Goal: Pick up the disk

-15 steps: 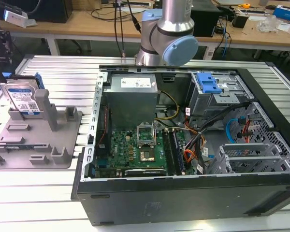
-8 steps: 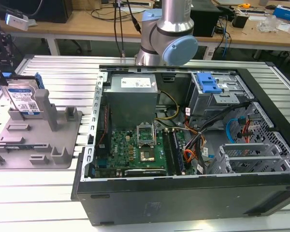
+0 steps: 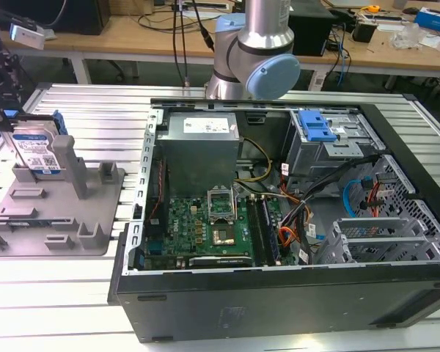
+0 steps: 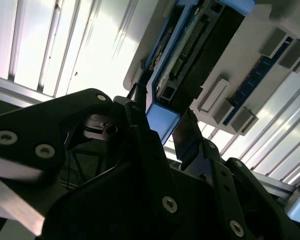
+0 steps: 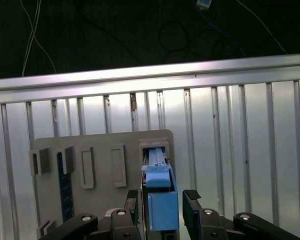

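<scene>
The disk (image 3: pixel 38 152) stands on edge in the grey fixture (image 3: pixel 66 220) at the exterior view's left, its white-and-blue label facing the camera and leaning by a tall post. My gripper (image 3: pixel 1 110) hangs dark over the disk's upper left edge. In the first wrist view the disk's blue rail (image 5: pixel 162 210) lies between my black fingers (image 5: pixel 192 200), with narrow gaps on both sides; the gripper (image 5: pixel 162 197) looks open around it. In the second wrist view the disk (image 4: pixel 190 50) and its blue tab sit between the fingertips of the gripper (image 4: pixel 162 112). The fixture (image 5: pixel 100 150) lies below.
An open computer case (image 3: pixel 279 220) with motherboard, cables and a blue drive-bay bracket (image 3: pixel 315 128) takes up the middle and right of the slatted metal table (image 3: pixel 95 110). The arm's base (image 3: pixel 253 59) rises behind the case. Cluttered workbenches stand at the back.
</scene>
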You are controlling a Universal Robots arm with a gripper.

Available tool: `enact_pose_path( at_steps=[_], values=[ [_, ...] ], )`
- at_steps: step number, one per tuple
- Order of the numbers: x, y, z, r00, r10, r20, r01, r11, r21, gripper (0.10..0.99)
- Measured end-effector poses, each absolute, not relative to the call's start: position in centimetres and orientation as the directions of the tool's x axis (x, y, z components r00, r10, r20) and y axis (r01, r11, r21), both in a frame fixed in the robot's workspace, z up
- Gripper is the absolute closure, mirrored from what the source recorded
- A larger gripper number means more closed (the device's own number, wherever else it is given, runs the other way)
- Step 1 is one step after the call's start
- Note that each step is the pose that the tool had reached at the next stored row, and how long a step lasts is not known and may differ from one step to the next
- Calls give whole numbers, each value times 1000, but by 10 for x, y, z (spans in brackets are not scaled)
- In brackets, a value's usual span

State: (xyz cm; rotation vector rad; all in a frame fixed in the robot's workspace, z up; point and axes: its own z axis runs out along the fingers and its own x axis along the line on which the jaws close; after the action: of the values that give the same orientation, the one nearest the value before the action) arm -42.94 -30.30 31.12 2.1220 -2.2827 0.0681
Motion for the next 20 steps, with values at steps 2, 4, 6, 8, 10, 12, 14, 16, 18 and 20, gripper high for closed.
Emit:
enact_pose_path(
  at_steps=[2,4,6,8,10,12,14,16,18,20],
  values=[
    [-429,-303,310,-73,-996,47,-997,72,-16,604],
    [-429,-303,308,-73,-996,48,-997,72,-15,604],
    [-429,-303,307,-73,-996,48,-997,72,-16,604],
    [-429,-303,306,-73,-996,48,-997,72,-15,604],
    [-429,-303,304,-73,-996,47,-997,72,-16,604],
    [-429,-303,302,-73,-996,48,-997,72,-15,604],
    [-429,-303,301,-73,-996,48,-997,72,-15,604],
    [-429,-303,300,-73,-996,48,-997,72,-15,604],
    [-429,-303,300,-73,-996,48,-997,72,-15,604],
    [-429,-303,299,-73,-996,48,-997,72,-15,604]
  ],
)
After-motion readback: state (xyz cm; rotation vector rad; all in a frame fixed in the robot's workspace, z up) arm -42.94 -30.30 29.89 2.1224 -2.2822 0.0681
